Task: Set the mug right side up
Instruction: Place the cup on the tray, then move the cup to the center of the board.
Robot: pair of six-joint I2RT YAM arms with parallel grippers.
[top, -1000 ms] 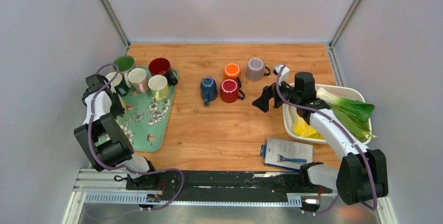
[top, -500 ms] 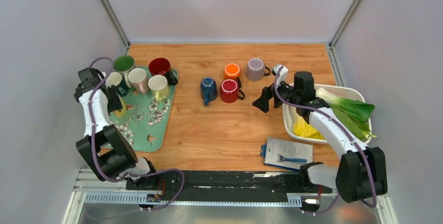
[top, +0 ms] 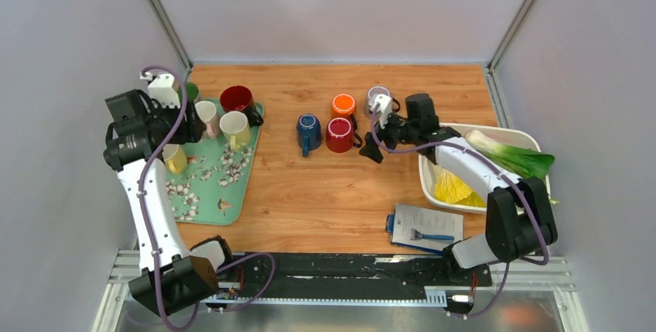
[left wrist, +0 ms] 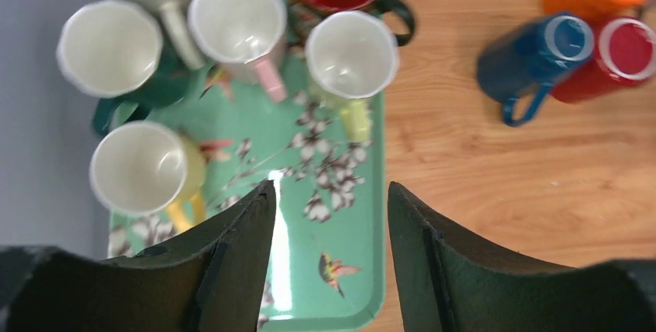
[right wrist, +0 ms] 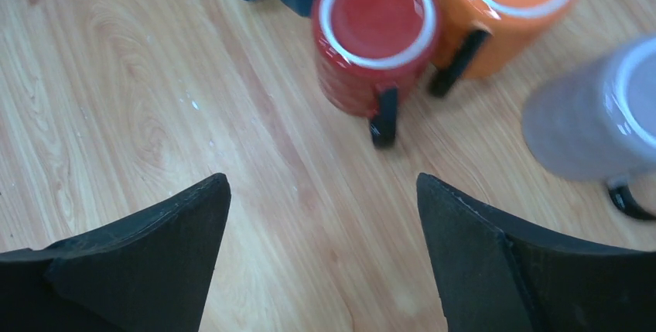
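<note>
Right wrist: red mug (right wrist: 375, 34) base-up, jaws spread

Right wrist view, upper centre: the mug stands upside down on the wood, handle toward the lens. Orange mug (right wrist: 510, 7) just beside it on the right; grey mug (right wrist: 588, 115) at far right. Right gripper (right wrist: 319, 193) wide open, empty (short of the mug). Left gripper (left wrist: 331, 193) parted above the green tray (left wrist: 340, 293), holding nothing.

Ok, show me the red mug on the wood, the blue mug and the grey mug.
red mug (right wrist: 377, 16): right wrist view, its upturned face.
blue mug (left wrist: 517, 65): left wrist view, its side wall.
grey mug (right wrist: 576, 127): right wrist view, its side wall.
</note>
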